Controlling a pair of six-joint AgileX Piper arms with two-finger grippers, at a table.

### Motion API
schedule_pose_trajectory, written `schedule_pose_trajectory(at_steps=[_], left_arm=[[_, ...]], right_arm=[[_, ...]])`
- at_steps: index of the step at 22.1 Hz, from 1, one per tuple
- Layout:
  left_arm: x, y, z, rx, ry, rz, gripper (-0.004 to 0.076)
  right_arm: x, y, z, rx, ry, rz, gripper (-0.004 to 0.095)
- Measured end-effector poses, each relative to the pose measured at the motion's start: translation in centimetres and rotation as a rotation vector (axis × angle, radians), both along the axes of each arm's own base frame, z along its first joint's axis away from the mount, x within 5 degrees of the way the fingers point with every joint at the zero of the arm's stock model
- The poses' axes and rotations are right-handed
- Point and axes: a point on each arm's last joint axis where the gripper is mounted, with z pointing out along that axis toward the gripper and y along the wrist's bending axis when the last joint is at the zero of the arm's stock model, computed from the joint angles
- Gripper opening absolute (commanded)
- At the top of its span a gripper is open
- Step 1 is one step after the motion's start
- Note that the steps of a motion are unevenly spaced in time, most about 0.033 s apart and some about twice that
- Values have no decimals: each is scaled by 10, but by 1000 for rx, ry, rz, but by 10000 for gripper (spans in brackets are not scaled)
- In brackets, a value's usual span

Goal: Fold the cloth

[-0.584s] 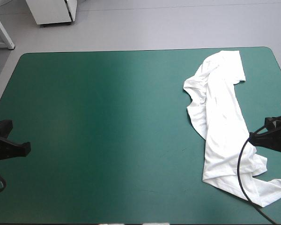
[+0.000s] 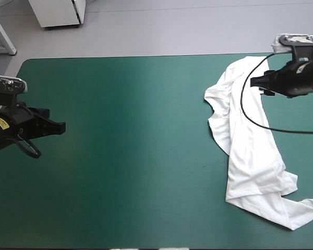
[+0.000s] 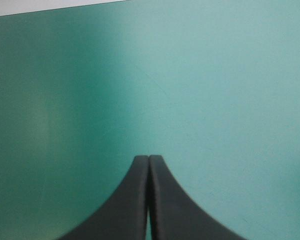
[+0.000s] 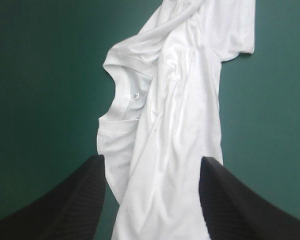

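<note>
The high view looks down over the whole desk [image 2: 120,156]; the left wrist view looks closely past the left pincer [image 3: 149,160] at it; right wrist and high views share the T-shirt [image 4: 175,125].

The setting is a robotics laboratory or test room. Indicators:

- One large counter [image 2: 120,156] with a plain teal-green cover and rounded corners.
- A robot arm at each side of the counter, ending in the left claw [image 2: 61,127] and the right claw [image 2: 254,80].
- A smooth, pale grey floor [image 2: 198,31] beyond the counter's far edge.
- A white cabinet [image 2: 57,13] and a white frame leg [image 2: 2,34] standing on that floor.
</note>
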Motion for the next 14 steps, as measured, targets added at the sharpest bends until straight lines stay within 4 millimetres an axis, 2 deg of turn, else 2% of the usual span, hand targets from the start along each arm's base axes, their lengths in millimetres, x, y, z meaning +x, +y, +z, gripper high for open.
schedule_pose_trajectory(at_steps=[1,2,3,5,9,14], left_arm=[[3,0,-1,1,9,0,-22],[4,-1,-2,3,12,-2,-22],[6,-1,-3,7,17,-5,-22],[8,-1,-4,8,21,-5,-22],[11,-1,-5,9,31,-5,-22],[14,-2,-7,11,39,-5,-22]], right_arm=[[26,1,-17,7,60,3,541],[39,1,-29,9,97,4,541],[60,2,-50,15,162,6,541],[86,3,-81,15,252,5,541],[121,3,-133,22,365,3,541],[142,3,-170,22,421,-3,541]])
